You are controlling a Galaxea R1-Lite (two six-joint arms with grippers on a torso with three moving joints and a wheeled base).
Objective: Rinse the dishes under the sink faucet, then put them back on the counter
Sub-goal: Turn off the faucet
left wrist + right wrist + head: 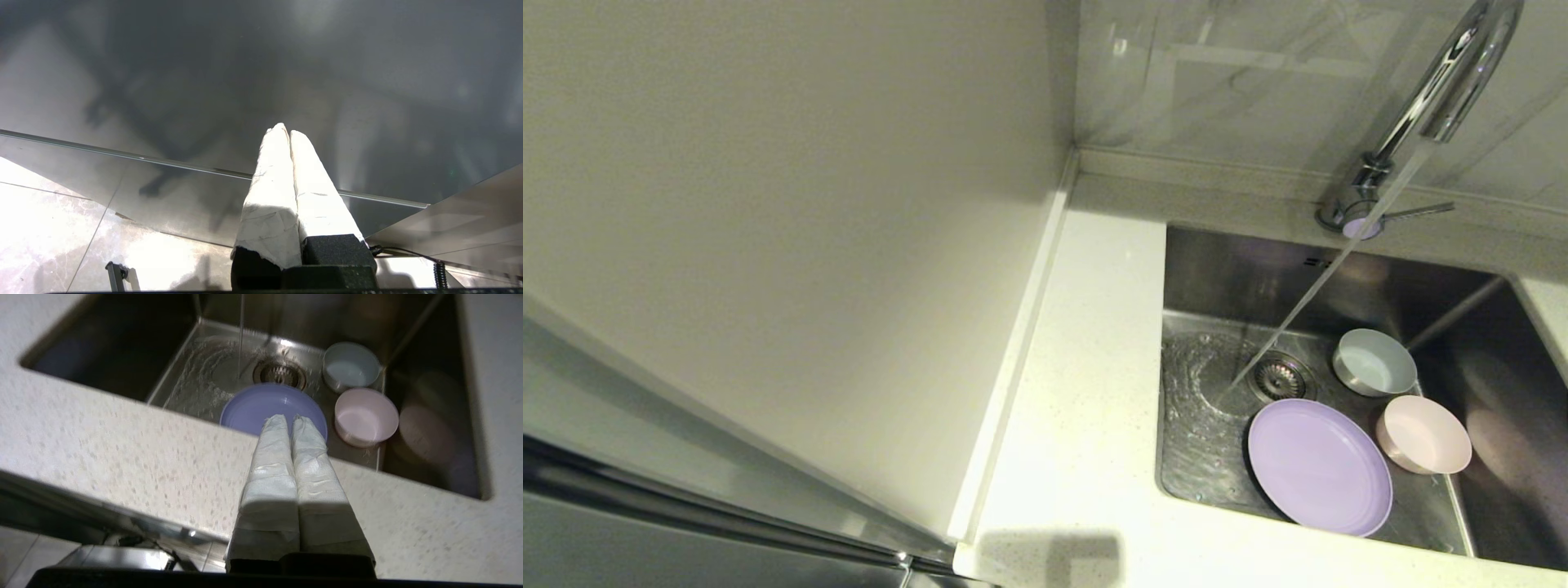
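Observation:
All the dishes lie in the steel sink (1201,465): a lilac plate (1319,465) leaning at the front, a pale blue-grey bowl (1374,362) behind it, and a pink bowl (1425,433) to its right. Water runs from the chrome faucet (1445,90) onto the sink floor beside the drain strainer (1278,376). My right gripper (289,417) is shut and empty, hovering over the counter (122,449) with its tips over the plate (261,406). The two bowls (351,367) (365,416) show beyond it. My left gripper (286,128) is shut and empty, low beside a steel cabinet front.
A cream wall panel (768,245) stands along the left of the white counter (1086,367). The faucet's thin lever (1417,211) points right. Grey marbled tile (1241,73) backs the sink. Neither arm shows in the head view.

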